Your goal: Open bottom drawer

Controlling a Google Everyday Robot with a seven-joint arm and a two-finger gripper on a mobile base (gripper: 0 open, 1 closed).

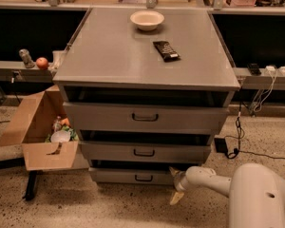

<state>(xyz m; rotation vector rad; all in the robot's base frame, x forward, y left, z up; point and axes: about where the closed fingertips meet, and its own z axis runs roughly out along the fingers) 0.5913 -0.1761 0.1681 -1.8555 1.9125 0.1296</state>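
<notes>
The grey cabinet (142, 56) has three drawers. The bottom drawer (118, 175) is the lowest and slimmest, with a small dark loop handle (143, 178) at its centre. Its front stands about level with the drawer above. My gripper (174, 185) is low, near the floor, at the right end of the bottom drawer's front and to the right of the handle. Its fingers are spread, one pointing up at the drawer's top edge and one down toward the floor, and it holds nothing. My white arm (213, 182) reaches in from the lower right.
A bowl (147, 19) and a dark snack bar (166, 50) lie on the cabinet top. An open cardboard box (40, 134) with items stands on the floor at the left. Cables and a power brick (222, 145) lie at the right. The floor is speckled.
</notes>
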